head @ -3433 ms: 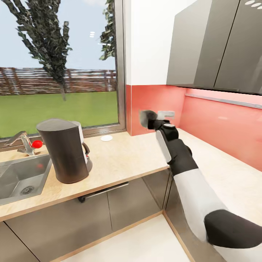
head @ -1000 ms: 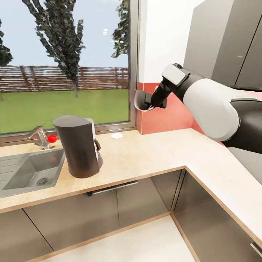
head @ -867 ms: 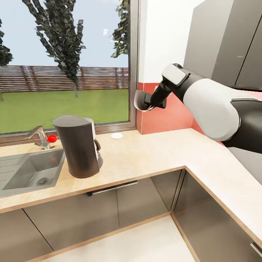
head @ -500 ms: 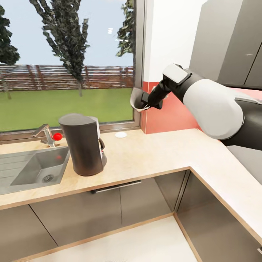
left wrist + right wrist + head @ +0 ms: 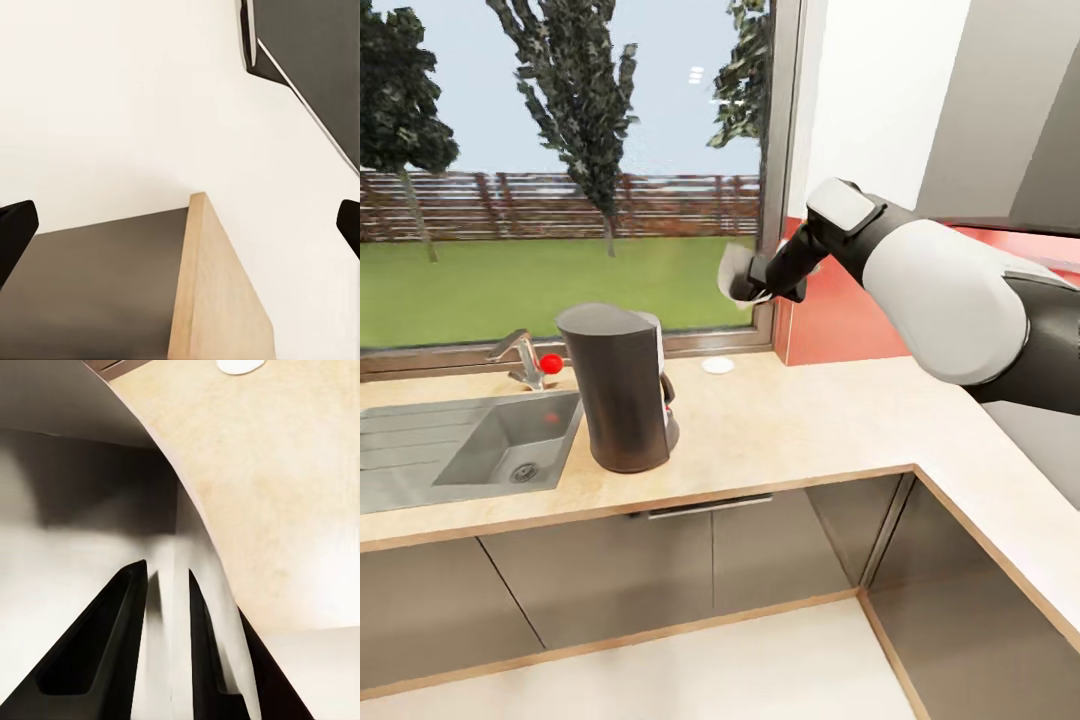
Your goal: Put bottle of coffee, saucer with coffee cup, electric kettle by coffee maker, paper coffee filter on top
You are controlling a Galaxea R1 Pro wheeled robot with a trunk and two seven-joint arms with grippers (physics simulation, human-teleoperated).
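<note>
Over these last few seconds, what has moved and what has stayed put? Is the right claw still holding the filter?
The right arm swung up from low over the kitchen countertop to chest height; the right claw still grips the paper coffee filter. The camera panned left, so the scene slid right. The coffee maker and saucer have not moved.

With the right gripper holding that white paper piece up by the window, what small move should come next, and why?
Probably carry the right gripper left and down toward the coffee maker. It is shut on the paper coffee filter, pinching its thin wall, held high above the kitchen countertop and off to the machine's right. The machine's flat top looks bare, so the filter likely belongs there.
</note>
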